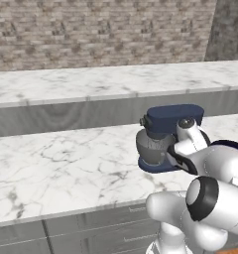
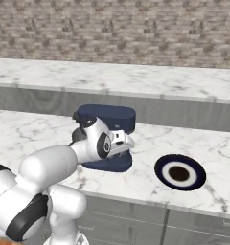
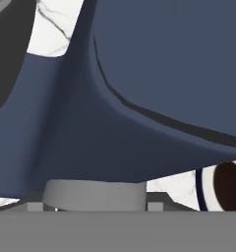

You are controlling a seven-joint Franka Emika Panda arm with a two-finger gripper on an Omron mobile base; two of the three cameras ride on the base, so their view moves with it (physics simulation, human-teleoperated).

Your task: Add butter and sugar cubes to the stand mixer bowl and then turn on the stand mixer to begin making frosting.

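On the white marble counter stands the navy stand mixer, its grey stand mixer bowl seated under the head. Pressed against the mixer's right side is the gripper; whether its jaws are wide, narrow or gripping cannot be told. Well right of the mixer lies a dark-blue-and-white plate.

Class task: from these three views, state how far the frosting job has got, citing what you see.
Done: cannot be confirmed; the stand mixer bowl sits under the head, its contents hidden. In hand: the gripper is pressed close to the stand mixer, a grey knob right at its jaws, apparently the switch-on step. Left: turning it on.
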